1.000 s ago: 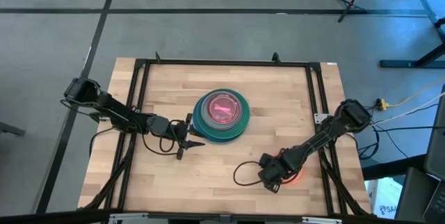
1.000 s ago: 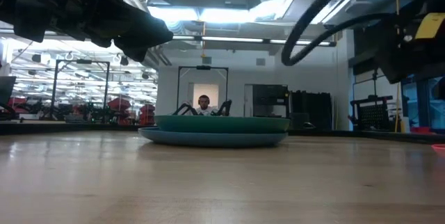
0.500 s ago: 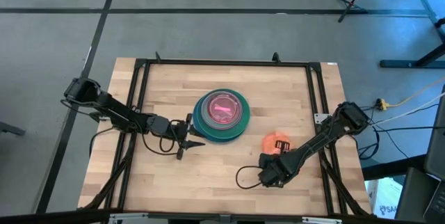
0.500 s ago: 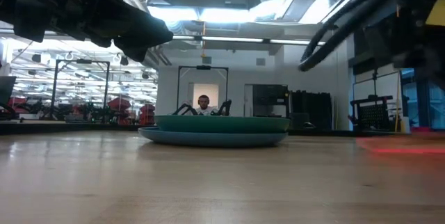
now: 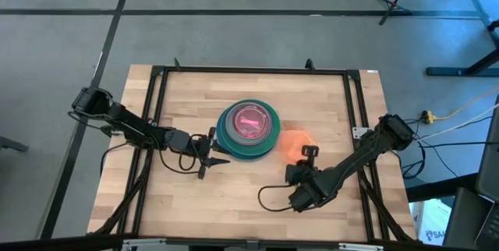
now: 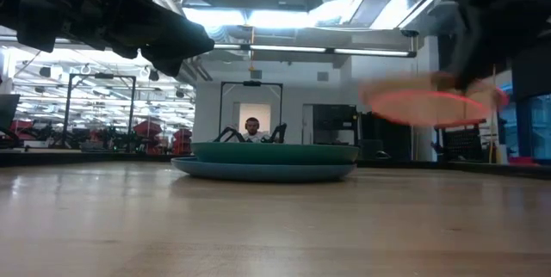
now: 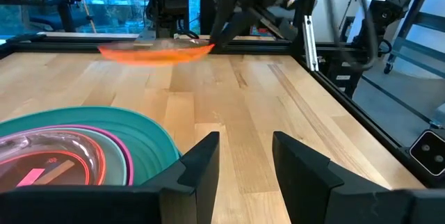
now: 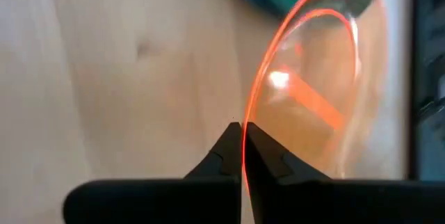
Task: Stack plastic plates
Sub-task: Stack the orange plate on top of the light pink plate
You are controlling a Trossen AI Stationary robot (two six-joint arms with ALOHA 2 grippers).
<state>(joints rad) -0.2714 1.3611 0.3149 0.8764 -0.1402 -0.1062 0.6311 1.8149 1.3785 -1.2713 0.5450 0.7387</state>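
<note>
Stack of plastic plates [image 5: 247, 129] sits at table centre: large opaque plates at the bottom, blue lowest with green above it in the low view, teal and magenta rims showing from the left wrist view, smaller translucent pink plate on top. One translucent orange plate [image 5: 295, 144] is off the table surface, just right of the stack, roughly level, pinched at its rim by the right gripper [image 8: 241, 156].

Both arms are dark, slim and jointed. A black cable [image 5: 269, 198] loops beside the right gripper [image 5: 309, 152]. The left gripper [image 7: 240, 160] has two broad black fingers.
</note>
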